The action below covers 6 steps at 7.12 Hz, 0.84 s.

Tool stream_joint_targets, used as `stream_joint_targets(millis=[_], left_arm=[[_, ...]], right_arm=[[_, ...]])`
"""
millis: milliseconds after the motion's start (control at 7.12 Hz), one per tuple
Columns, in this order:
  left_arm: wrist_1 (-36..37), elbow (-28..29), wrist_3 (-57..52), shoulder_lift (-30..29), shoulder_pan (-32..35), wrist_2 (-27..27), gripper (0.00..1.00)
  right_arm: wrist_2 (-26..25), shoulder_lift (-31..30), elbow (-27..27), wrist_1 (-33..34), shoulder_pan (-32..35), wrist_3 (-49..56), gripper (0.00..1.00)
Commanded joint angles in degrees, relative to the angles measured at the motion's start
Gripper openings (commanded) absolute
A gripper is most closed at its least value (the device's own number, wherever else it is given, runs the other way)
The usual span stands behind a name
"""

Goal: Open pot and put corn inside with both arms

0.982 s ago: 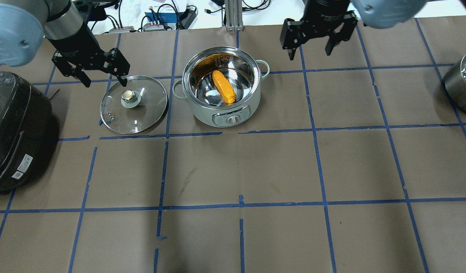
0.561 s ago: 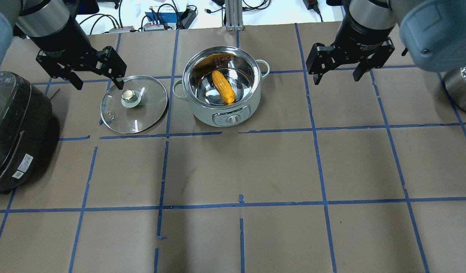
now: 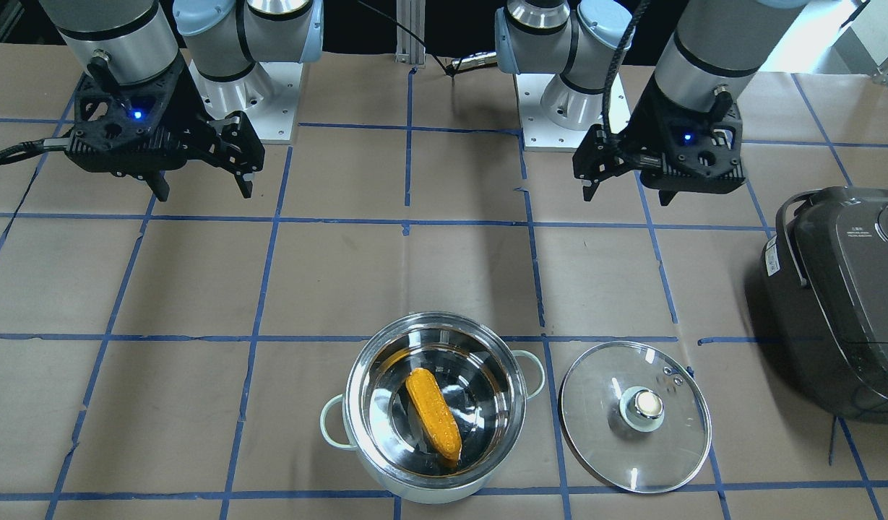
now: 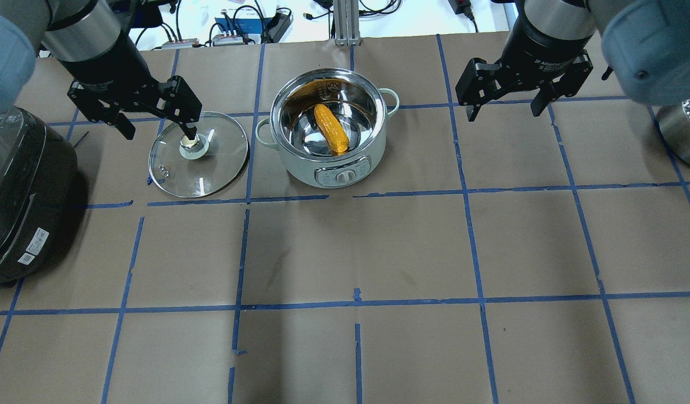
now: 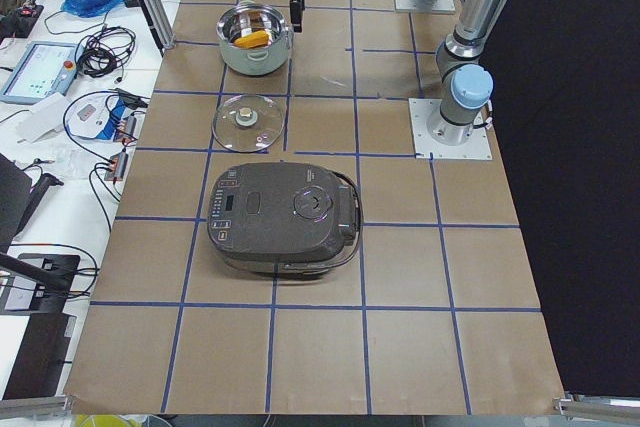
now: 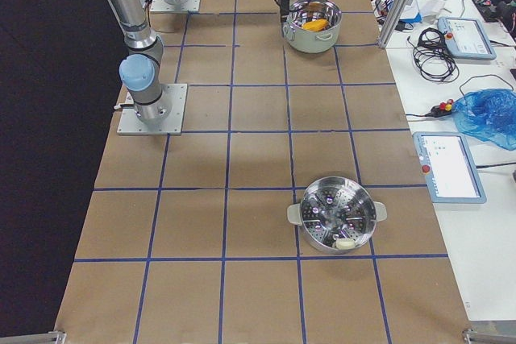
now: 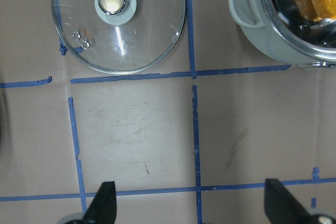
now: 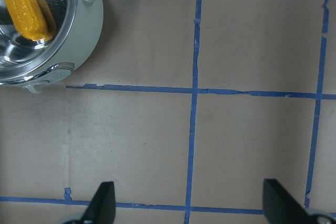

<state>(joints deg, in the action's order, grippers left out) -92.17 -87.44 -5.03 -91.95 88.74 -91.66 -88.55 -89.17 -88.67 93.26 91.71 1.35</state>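
The corn (image 4: 330, 129) lies slantwise on the bottom of the pot (image 4: 300, 168), which stands open on the table (image 4: 412, 247). The glass lid (image 4: 210, 168) rests flat, knob up, just beside the pot on my left. So I judge both steps done: pot opened, corn inside. All that remains, I think, is to draw both arms clear without brushing lid or pot.

My left end effector (image 4: 158, 130) hangs empty, fingers spread wide. From overhead one finger lines up with the lid's knob, but the front-facing view shows it raised, nearer my base, well apart from the lid. My right end effector (image 4: 505, 112) is also wide and empty, raised off the pot's other side, well apart from the corn. The dark rice cooker (image 4: 19, 191) sits beyond the lid at my far left.
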Motion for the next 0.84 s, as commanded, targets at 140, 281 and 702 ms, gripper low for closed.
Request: stream_joint_targets(millis=[140, 281, 702], left_arm=[[0.1, -0.2, 0.3, 0.3, 1.3, -2.6, 1.00], [0.1, -0.3, 0.2, 0.5, 1.2, -2.5, 1.00], [0.3, -0.4, 0.1, 0.5, 0.6, -2.0, 1.00]], right_arm=[[0.0, 0.1, 0.1, 0.0, 0.0, 0.1, 1.00], [-0.1, 0.1, 0.1, 0.0, 0.0, 0.1, 1.00], [-0.1, 0.1, 0.1, 0.1, 0.0, 0.1, 1.00]])
